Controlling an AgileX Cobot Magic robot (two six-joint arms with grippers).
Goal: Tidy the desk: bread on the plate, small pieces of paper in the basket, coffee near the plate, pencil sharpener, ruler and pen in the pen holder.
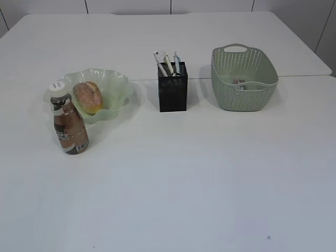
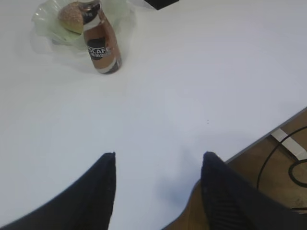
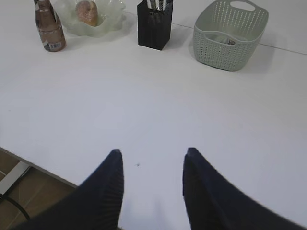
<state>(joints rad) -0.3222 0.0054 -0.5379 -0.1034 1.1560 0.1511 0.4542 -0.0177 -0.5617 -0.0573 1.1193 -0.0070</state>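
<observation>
White worktop (image 1: 199, 178) carries everything, and both of my claws hang over its near edge with nothing in them. My left claw (image 2: 158, 155) stands with its dark fingers (image 2: 103, 184) parted, gripping nothing and touching nothing; bare worktop shows between the tips. My right claw (image 3: 152, 152) is released in the same way, its fingers (image 3: 108, 184) apart above the bare surface.

On the coffee (image 1: 69, 119) the brown label shows white letters in my left wrist view; I can make out "CAF" on the upper line, perhaps part of a longer word, and the smaller line under it is too blurred to read. It stands upright, white cap on top, just in front of the plate (image 1: 116, 90), at its left.

In that plate lies the bread (image 1: 87, 96), its long axis running from the far left toward the near right in the exterior view, speckled top up.

At the middle stands the holder (image 1: 172, 90), upright, taller than wide. Several slim things stick out of its top, leaning to the left; I cannot tell them apart.

Right of it, well apart, sits the basket (image 1: 242, 86), its long axis running away from me, one cut-out handle at the far end. Something small with grey and pink lies on its floor, probably the paper (image 1: 239, 82).
</observation>
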